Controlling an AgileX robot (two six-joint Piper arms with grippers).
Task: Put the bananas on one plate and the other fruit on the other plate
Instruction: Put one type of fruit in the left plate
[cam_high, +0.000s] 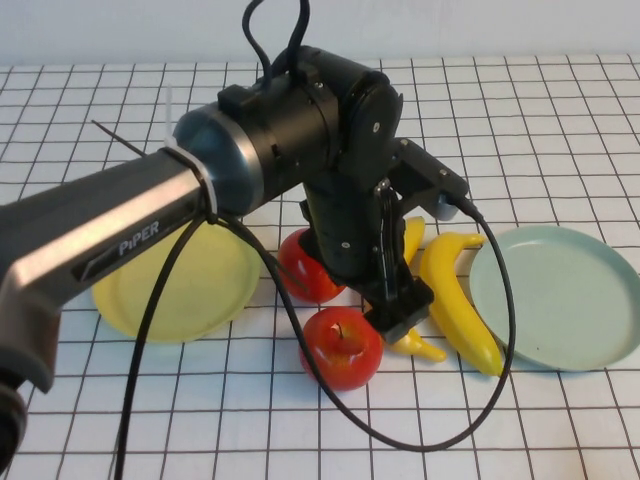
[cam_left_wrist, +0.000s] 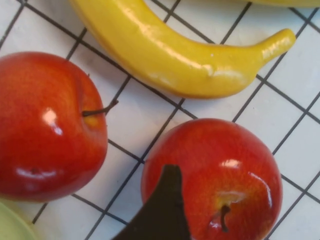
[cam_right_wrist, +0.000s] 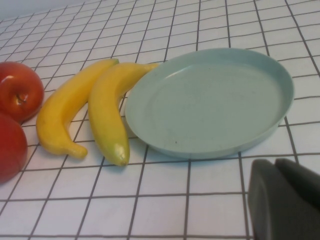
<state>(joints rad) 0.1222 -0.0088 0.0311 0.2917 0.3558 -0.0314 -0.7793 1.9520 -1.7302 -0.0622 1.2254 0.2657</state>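
L end effector (cam_high: 400, 312) over apples (cam_high: 341, 347); R end effector (cam_right_wrist: 285, 200) nr blue-green plate (cam_right_wrist: 210, 100)

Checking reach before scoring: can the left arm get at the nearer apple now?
Probably yes: the left gripper hangs just beside the nearer apple, nothing between. The right gripper sits by the blue-green plate.

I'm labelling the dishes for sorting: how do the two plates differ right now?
The yellow plate is pale yellow and sits on the table's left, partly hidden behind the left arm; the blue-green plate sits on the right, in full view.

A banana lies against the blue-green plate's rim; the yellow plate's visible rim has nothing against it.

Both are round, shallow, raised-rimmed, with no fruit visible on them.
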